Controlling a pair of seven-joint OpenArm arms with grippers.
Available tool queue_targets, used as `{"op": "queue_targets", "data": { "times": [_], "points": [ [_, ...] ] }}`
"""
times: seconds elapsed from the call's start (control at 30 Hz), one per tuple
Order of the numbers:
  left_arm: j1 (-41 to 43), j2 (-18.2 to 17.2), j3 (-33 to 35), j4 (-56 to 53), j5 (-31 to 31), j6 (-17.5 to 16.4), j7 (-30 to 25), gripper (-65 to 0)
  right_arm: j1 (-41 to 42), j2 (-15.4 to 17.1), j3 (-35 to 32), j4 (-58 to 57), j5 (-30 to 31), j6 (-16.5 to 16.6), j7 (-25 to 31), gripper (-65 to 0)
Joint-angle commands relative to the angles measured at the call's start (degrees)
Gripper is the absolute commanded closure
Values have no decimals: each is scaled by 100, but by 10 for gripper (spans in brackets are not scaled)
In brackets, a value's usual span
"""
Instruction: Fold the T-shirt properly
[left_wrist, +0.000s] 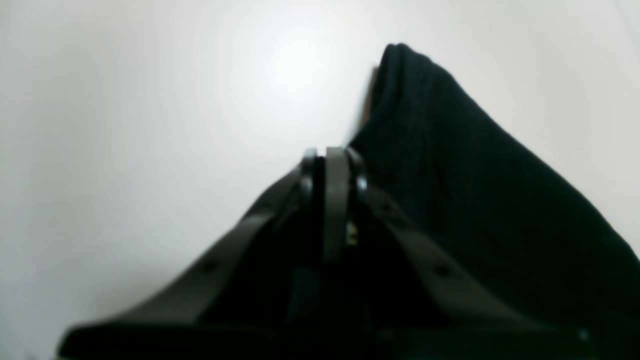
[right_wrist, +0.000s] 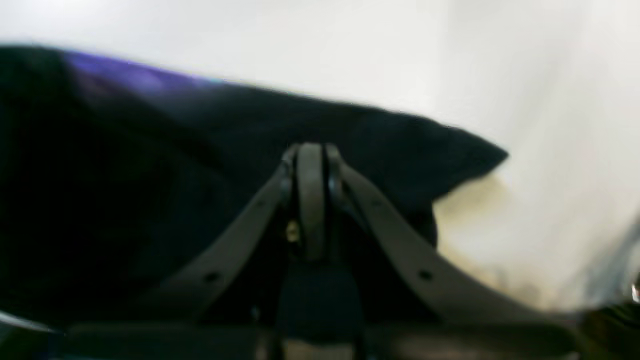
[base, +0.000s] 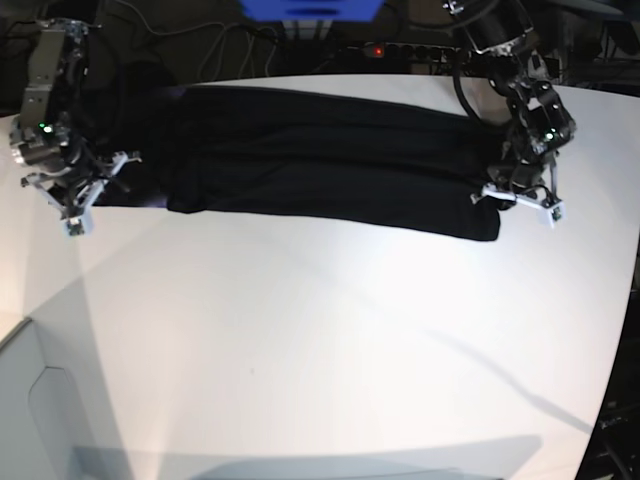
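While both arms stood at opposite ends of the garment, the T-shirt (base: 320, 165) lay on the white table (base: 330, 340) as a long dark band, already narrowed lengthwise, its long axis running from side to side across the far part of the surface in the base view; the left gripper (base: 522, 203) sat at the band's end on that view's right, at the near corner, and the right gripper (base: 78, 195) at the opposite end; each was therefore equally near its own end, with the cloth stretching away from each toward the other; in the left wrist view the jaws were closed, black cloth lying just beside them, though whether fabric was pinched could not be told; in the right wrist view the jaws were likewise shut with cloth around them, grip unconfirmed; in my judgement, the next fold would bring one end over along that axis.
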Motion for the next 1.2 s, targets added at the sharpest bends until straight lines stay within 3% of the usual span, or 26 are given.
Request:
{"op": "queue_targets", "data": {
  "times": [0.0, 0.17, 0.47, 0.77, 1.17],
  "points": [
    [56, 32, 19, -17, 92, 40, 325, -5, -51, 110, -96, 67, -151, -2, 58, 0],
    [56, 32, 19, -17, 92, 40, 325, -5, -270, 128, -764, 120, -978, -2, 67, 0],
    [56, 32, 19, -17, 92, 40, 325, -5, 116, -162, -1010, 498, -1030, -2, 14, 0],
    [65, 32, 19, -17, 92, 40, 325, -5, 424, -268, -1678, -39, -1066, -11, 58, 0],
    [126, 32, 10, -17, 92, 40, 325, -5, 547, -250, -1775, -426, -2745, -11, 76, 0]
  ]
}}
